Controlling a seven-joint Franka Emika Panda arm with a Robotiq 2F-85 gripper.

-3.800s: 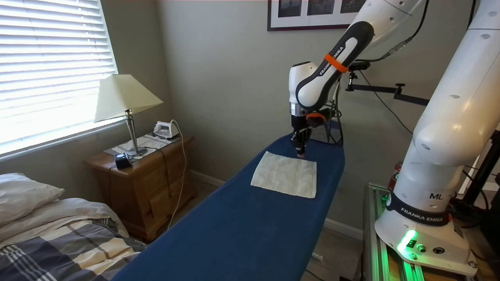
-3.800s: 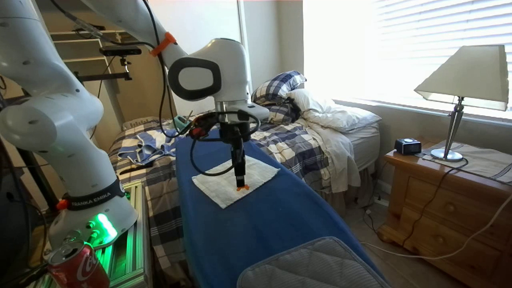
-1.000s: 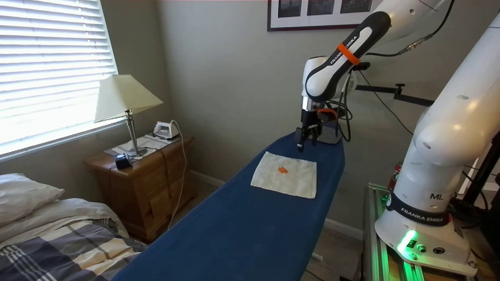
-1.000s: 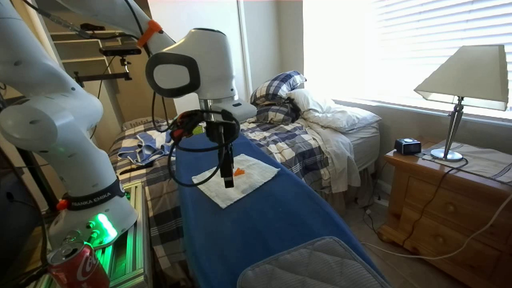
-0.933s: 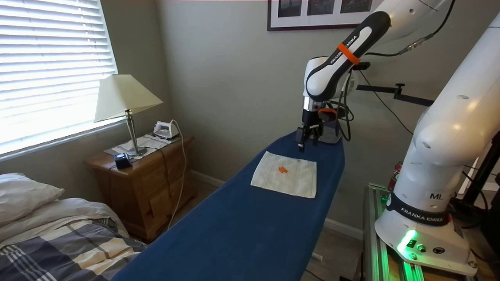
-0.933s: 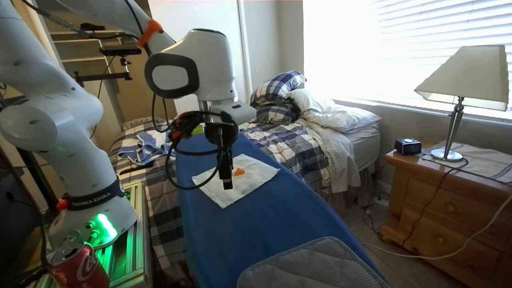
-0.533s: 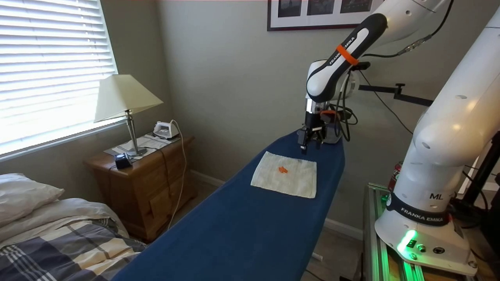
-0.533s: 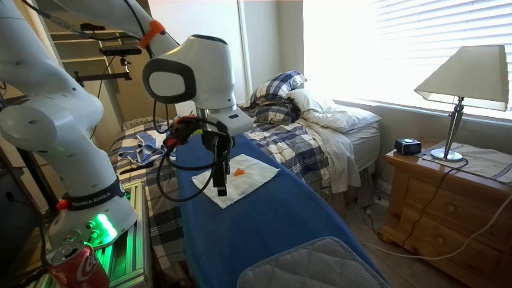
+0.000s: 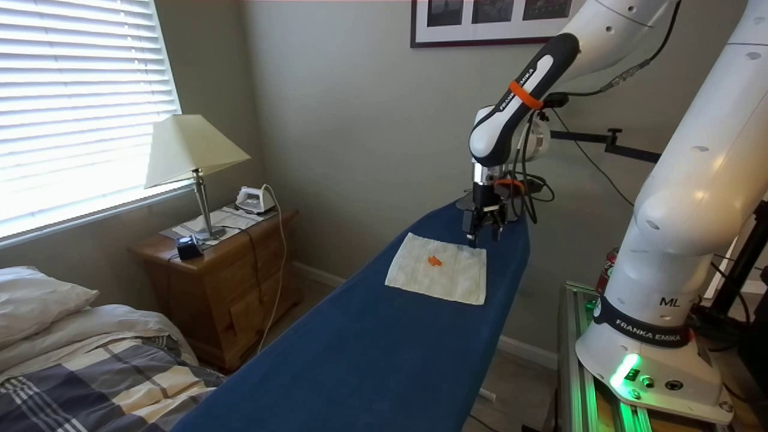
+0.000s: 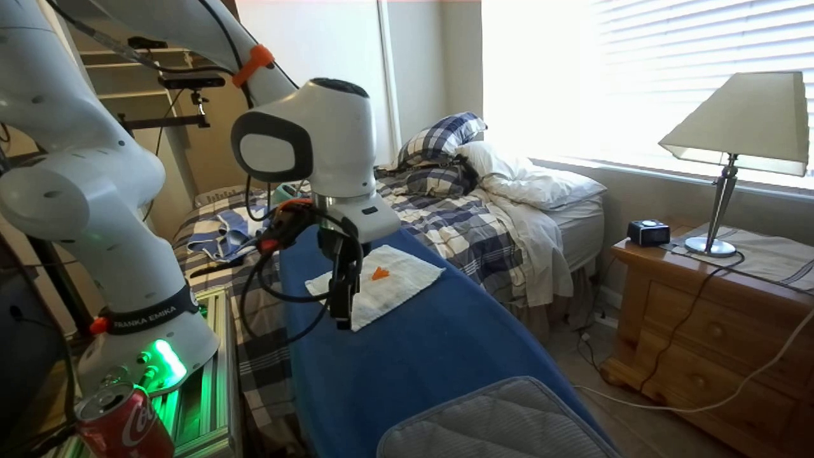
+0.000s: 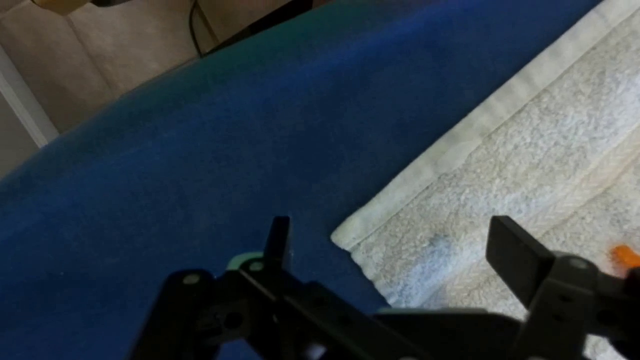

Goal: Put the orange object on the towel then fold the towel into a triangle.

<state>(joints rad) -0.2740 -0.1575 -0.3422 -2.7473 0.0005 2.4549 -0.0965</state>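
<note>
A bedroom in a home is recognised by its furnishings. In both exterior views a bed (image 10: 580,228) is seen, spread with plaid bedding (image 10: 464,238) and topped with a white pillow (image 9: 39,300) and a plaid pillow (image 10: 448,133). Near it, a wooden nightstand (image 9: 198,294) with knobbed drawers (image 10: 744,318) is partly covered by a cloth runner (image 10: 779,261), on which a shaded lamp (image 10: 741,127) is stood; a household iron (image 9: 258,201) is set on the nightstand too. Light is filtered by white slatted window blinds (image 9: 72,108). A framed row of pictures (image 9: 492,12) is hung on a greyish wall (image 9: 336,132). The surface (image 9: 336,348), an ironing board, is clad in dark blue; past its edge a tiled floor (image 11: 135,45) is glimpsed in the wrist view.
</note>
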